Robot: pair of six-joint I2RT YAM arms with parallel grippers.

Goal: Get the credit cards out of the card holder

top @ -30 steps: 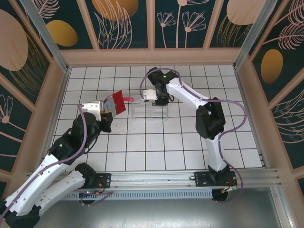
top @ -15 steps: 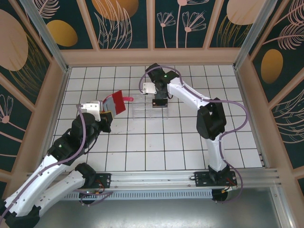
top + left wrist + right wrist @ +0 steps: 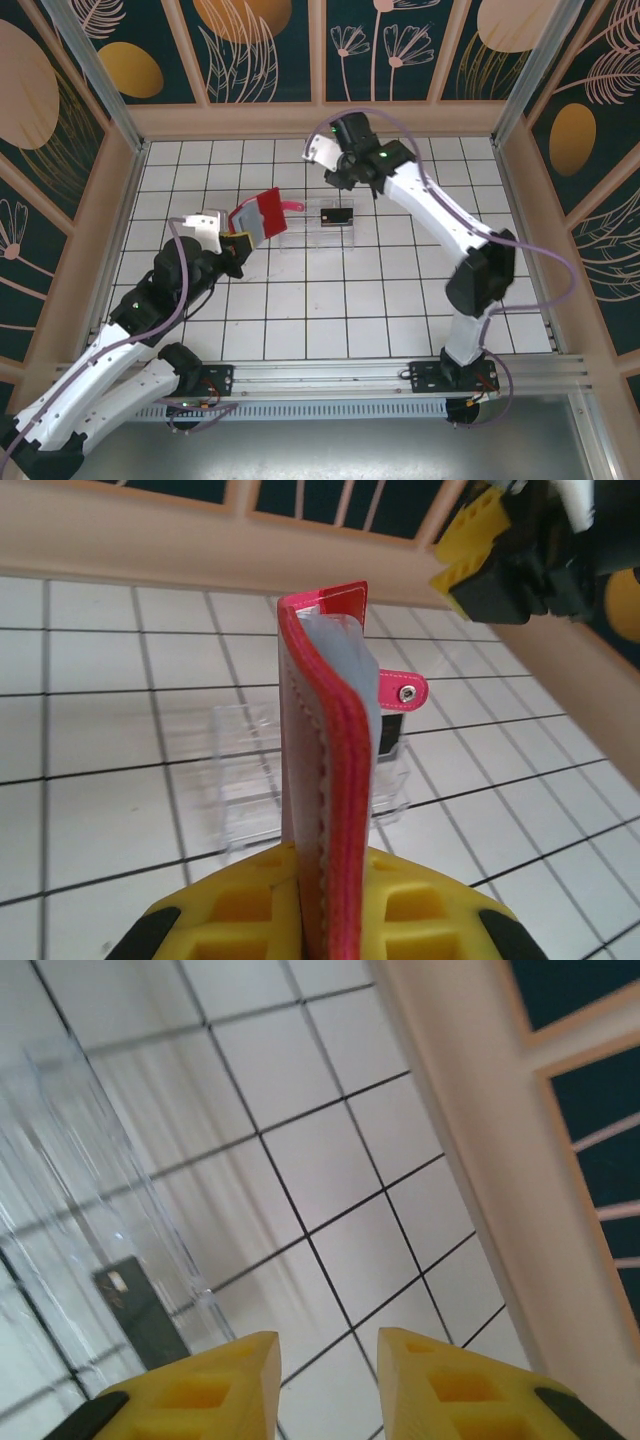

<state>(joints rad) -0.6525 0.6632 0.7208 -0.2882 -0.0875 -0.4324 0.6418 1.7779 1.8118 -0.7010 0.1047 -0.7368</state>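
Upright, the red folding card holder (image 3: 312, 770) sat clamped in the left end effector (image 3: 318, 920); the right end effector (image 3: 328, 1365) stood open.

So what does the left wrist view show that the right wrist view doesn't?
Left wrist: the red card holder seen edge-on, clamped in the left jaws, with its snap tab sticking out to the side. Right wrist: the gap between the open right jaws, with nothing held in it. Both: the clear tray on the white tiles, with the dark card lying in it.
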